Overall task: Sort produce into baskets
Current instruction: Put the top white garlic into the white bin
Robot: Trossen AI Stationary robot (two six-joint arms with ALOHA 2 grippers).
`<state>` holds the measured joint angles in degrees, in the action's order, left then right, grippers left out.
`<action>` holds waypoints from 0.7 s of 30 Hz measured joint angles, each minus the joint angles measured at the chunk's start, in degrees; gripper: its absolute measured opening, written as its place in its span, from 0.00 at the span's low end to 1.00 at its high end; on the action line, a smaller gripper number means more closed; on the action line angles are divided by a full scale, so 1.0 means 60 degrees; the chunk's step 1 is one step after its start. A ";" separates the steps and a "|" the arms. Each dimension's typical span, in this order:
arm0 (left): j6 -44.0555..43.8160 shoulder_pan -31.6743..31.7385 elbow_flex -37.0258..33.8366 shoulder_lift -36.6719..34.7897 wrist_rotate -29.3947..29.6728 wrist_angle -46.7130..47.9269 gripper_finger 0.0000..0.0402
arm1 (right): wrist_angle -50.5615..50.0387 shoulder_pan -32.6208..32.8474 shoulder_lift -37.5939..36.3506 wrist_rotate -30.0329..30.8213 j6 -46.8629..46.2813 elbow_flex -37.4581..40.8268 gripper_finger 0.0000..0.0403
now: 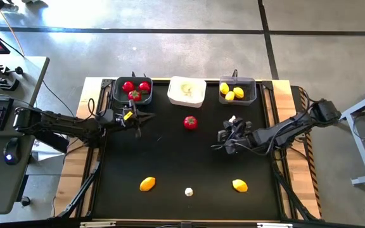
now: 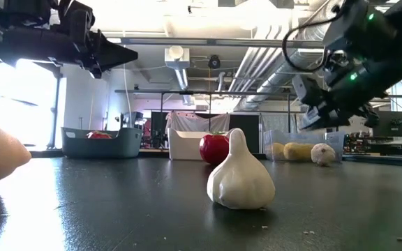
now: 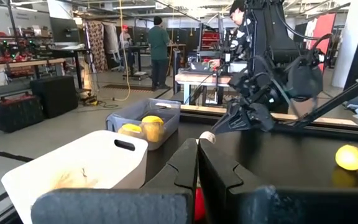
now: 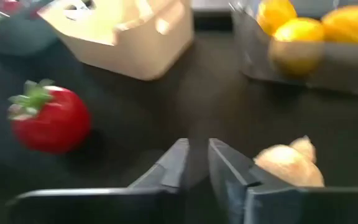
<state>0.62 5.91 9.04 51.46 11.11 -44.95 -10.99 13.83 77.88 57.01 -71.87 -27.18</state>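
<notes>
My left gripper is shut and empty, just in front of the left dark grey basket, which holds three tomatoes. It also shows in the left wrist view. My right gripper hangs above the table with only a narrow gap between its fingers. A white garlic bulb rests on the table beside it. A tomato lies mid-table. Two lemons and another garlic bulb lie near the front edge.
The white basket stands at the back centre with something pale inside. The right dark grey basket holds lemons. The black mat between the loose pieces is bare. People stand in the room beyond the table.
</notes>
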 joint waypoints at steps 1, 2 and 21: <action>0.0000 0.0000 0.0000 0.0000 0.0000 0.0007 0.00 | -0.0214 -0.0091 0.0001 -0.0192 -0.0204 0.0000 0.17; 0.0004 0.0000 0.0000 0.0000 0.0000 0.0004 0.00 | -0.0389 -0.0187 0.0002 -0.0359 -0.0341 0.0000 0.22; 0.0011 0.0004 0.0004 0.0000 0.0033 0.0018 0.00 | -0.0554 -0.1079 0.0986 -0.0057 -0.0268 -0.0008 0.69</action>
<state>0.69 5.93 9.06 51.46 11.31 -44.84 -14.31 7.35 83.80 56.66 -73.47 -27.23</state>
